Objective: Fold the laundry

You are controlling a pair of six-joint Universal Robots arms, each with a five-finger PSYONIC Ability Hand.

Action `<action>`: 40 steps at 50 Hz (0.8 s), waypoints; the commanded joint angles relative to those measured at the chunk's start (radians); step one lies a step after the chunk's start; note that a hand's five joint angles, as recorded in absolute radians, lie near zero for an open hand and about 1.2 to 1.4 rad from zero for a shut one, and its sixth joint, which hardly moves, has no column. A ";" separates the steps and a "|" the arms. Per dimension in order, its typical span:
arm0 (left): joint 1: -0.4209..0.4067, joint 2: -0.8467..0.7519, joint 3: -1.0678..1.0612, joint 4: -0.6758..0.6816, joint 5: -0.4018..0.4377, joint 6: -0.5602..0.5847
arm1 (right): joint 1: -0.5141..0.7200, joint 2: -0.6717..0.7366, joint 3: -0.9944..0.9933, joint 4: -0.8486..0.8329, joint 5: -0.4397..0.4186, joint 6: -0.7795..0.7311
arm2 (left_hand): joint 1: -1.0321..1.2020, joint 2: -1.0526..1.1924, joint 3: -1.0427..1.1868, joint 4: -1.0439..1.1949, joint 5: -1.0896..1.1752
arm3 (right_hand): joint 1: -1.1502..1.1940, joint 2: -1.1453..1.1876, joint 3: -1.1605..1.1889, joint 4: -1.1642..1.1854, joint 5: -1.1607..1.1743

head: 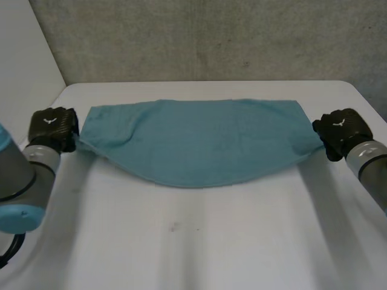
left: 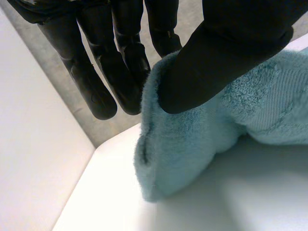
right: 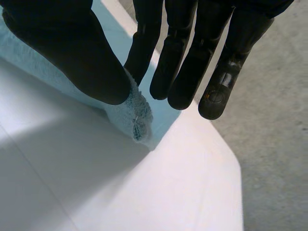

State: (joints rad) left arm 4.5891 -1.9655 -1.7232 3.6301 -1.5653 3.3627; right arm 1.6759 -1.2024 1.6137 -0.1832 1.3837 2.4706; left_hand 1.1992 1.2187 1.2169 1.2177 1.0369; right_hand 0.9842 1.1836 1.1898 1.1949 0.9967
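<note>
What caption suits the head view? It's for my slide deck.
The left hand and right hand each pinch one end of a teal towel stretched between them over the white table.

In the head view the backs of the left hand [head: 53,125] and right hand [head: 340,128] hide their own fingers and the towel [head: 199,142] corners they grip. We lose the left arm [head: 24,181] and right arm [head: 370,162] past the frame edge. In the wrist views the left thumb [left: 226,53] and right thumb [right: 72,53] each cover the cloth beneath, and the towel away from both hands is cut off.
</note>
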 commanded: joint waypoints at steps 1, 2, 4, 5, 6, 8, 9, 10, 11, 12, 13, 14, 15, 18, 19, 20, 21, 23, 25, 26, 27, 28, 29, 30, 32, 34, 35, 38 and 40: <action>0.090 0.237 -0.131 -0.128 0.010 0.012 | -0.041 -0.207 0.052 0.142 -0.005 -0.024 | 0.197 0.178 0.179 0.179 0.185 | 0.412 0.213 0.207 0.201 0.225; 0.109 0.294 -0.147 -0.183 0.025 0.018 | -0.063 -0.247 0.052 0.219 -0.008 -0.050 | 0.197 0.178 0.179 0.179 0.185 | 0.412 0.213 0.207 0.201 0.225; 0.129 0.349 -0.164 -0.248 0.048 0.024 | -0.093 -0.289 0.051 0.312 -0.015 -0.087 | 0.197 0.178 0.179 0.179 0.185 | 0.412 0.213 0.207 0.201 0.225; 0.154 0.397 -0.174 -0.318 0.082 0.035 | -0.122 -0.328 0.051 0.405 -0.028 -0.132 | 0.197 0.178 0.179 0.179 0.185 | 0.412 0.213 0.207 0.201 0.225; 0.154 0.398 -0.174 -0.318 0.082 0.035 | -0.149 -0.360 0.052 0.495 -0.046 -0.189 | 0.197 0.178 0.179 0.179 0.185 | 0.412 0.213 0.207 0.201 0.225; 0.212 0.489 -0.194 -0.453 0.166 0.069 | -0.174 -0.382 0.055 0.575 -0.067 -0.252 | 0.197 0.178 0.179 0.179 0.185 | 0.412 0.213 0.207 0.201 0.225; 0.212 0.490 -0.194 -0.453 0.166 0.069 | -0.174 -0.382 0.055 0.576 -0.068 -0.252 | 0.197 0.178 0.179 0.179 0.185 | 0.412 0.213 0.207 0.201 0.225; 0.243 0.522 -0.203 -0.503 0.216 0.093 | -0.197 -0.397 0.060 0.643 -0.087 -0.309 | 0.197 0.178 0.179 0.179 0.185 | 0.412 0.213 0.207 0.201 0.225; 0.275 0.542 -0.210 -0.536 0.266 0.118 | -0.217 -0.404 0.061 0.689 -0.101 -0.353 | 0.197 0.178 0.179 0.179 0.185 | 0.412 0.213 0.207 0.201 0.225; 0.275 0.542 -0.210 -0.536 0.266 0.118 | -0.217 -0.404 0.061 0.689 -0.101 -0.354 | 0.197 0.178 0.179 0.179 0.185 | 0.412 0.213 0.207 0.201 0.225; 0.298 0.548 -0.216 -0.553 0.312 0.139 | -0.231 -0.404 0.061 0.706 -0.121 -0.378 | 0.197 0.178 0.179 0.179 0.185 | 0.412 0.213 0.207 0.201 0.225; 0.298 0.548 -0.216 -0.553 0.312 0.139 | -0.237 -0.404 0.064 0.700 -0.132 -0.383 | 0.197 0.178 0.179 0.179 0.185 | 0.412 0.213 0.207 0.201 0.225; 0.312 0.548 -0.220 -0.558 0.345 0.155 | -0.237 -0.404 0.064 0.700 -0.132 -0.383 | 0.197 0.178 0.179 0.179 0.185 | 0.412 0.213 0.207 0.201 0.225; 0.317 0.538 -0.217 -0.548 0.379 0.164 | -0.234 -0.399 0.066 0.665 -0.140 -0.372 | 0.197 0.178 0.179 0.179 0.185 | 0.412 0.213 0.207 0.201 0.225; 0.315 0.513 -0.210 -0.536 0.381 0.162 | -0.229 -0.381 0.068 0.633 -0.141 -0.358 | 0.197 0.178 0.179 0.179 0.185 | 0.412 0.213 0.207 0.201 0.225; 0.315 0.513 -0.210 -0.536 0.381 0.162 | -0.229 -0.381 0.068 0.633 -0.141 -0.358 | 0.197 0.178 0.179 0.179 0.185 | 0.412 0.213 0.207 0.201 0.225; 0.314 0.464 -0.199 -0.512 0.380 0.165 | -0.228 -0.352 0.068 0.586 -0.141 -0.337 | 0.197 0.178 0.179 0.179 0.185 | 0.412 0.213 0.207 0.201 0.225; 0.307 0.403 -0.181 -0.481 0.377 0.167 | -0.226 -0.305 0.058 0.531 -0.137 -0.314 | 0.197 0.178 0.179 0.179 0.185 | 0.412 0.213 0.207 0.201 0.225; 0.292 0.347 -0.154 -0.449 0.373 0.167 | -0.222 -0.253 0.043 0.478 -0.129 -0.295 | 0.197 0.178 0.179 0.179 0.185 | 0.412 0.213 0.207 0.201 0.225; 0.263 0.296 -0.124 -0.423 0.369 0.165 | -0.208 -0.205 0.023 0.431 -0.124 -0.276 | 0.197 0.178 0.179 0.179 0.185 | 0.412 0.213 0.207 0.201 0.225; 0.236 0.243 -0.089 -0.400 0.360 0.165 | -0.181 -0.159 -0.004 0.392 -0.112 -0.257 | 0.197 0.178 0.179 0.179 0.185 | 0.412 0.213 0.207 0.201 0.225; 0.235 0.243 -0.088 -0.400 0.360 0.165 | -0.180 -0.158 -0.005 0.392 -0.112 -0.257 | 0.197 0.178 0.179 0.179 0.185 | 0.412 0.213 0.207 0.201 0.225; 0.216 0.185 -0.050 -0.378 0.338 0.164 | -0.145 -0.114 -0.039 0.363 -0.100 -0.239 | 0.197 0.178 0.179 0.179 0.185 | 0.412 0.213 0.207 0.201 0.225; 0.191 0.125 -0.003 -0.355 0.305 0.165 | -0.110 -0.065 -0.073 0.332 -0.085 -0.226 | 0.197 0.178 0.179 0.179 0.185 | 0.412 0.213 0.207 0.201 0.225; 0.168 0.067 0.049 -0.335 0.257 0.164 | -0.082 -0.013 -0.115 0.308 -0.059 -0.219 | 0.197 0.178 0.179 0.179 0.185 | 0.412 0.213 0.207 0.201 0.225; 0.140 0.012 0.103 -0.321 0.211 0.164 | -0.058 0.047 -0.165 0.283 -0.028 -0.214 | 0.197 0.178 0.179 0.179 0.185 | 0.412 0.213 0.207 0.201 0.225; 0.116 -0.039 0.158 -0.314 0.170 0.165 | -0.036 0.100 -0.213 0.259 0.000 -0.214 | 0.197 0.178 0.179 0.179 0.185 | 0.412 0.213 0.207 0.201 0.225; 0.085 -0.140 0.265 -0.309 0.102 0.165 | -0.004 0.196 -0.296 0.206 0.032 -0.213 | 0.197 0.178 0.179 0.179 0.185 | 0.412 0.213 0.207 0.201 0.225; 0.079 -0.183 0.313 -0.308 0.079 0.165 | 0.008 0.236 -0.332 0.177 0.041 -0.213 | 0.197 0.178 0.179 0.179 0.185 | 0.412 0.213 0.207 0.201 0.225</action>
State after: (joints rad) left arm 4.7341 -1.9500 -1.6233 3.3039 -1.3441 3.5276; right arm 1.6043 -1.1722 1.4640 0.1012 1.3453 2.2536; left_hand 1.1992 1.2187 1.2169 1.2178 1.0369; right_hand 0.9842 1.1836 1.1898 1.1950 0.9967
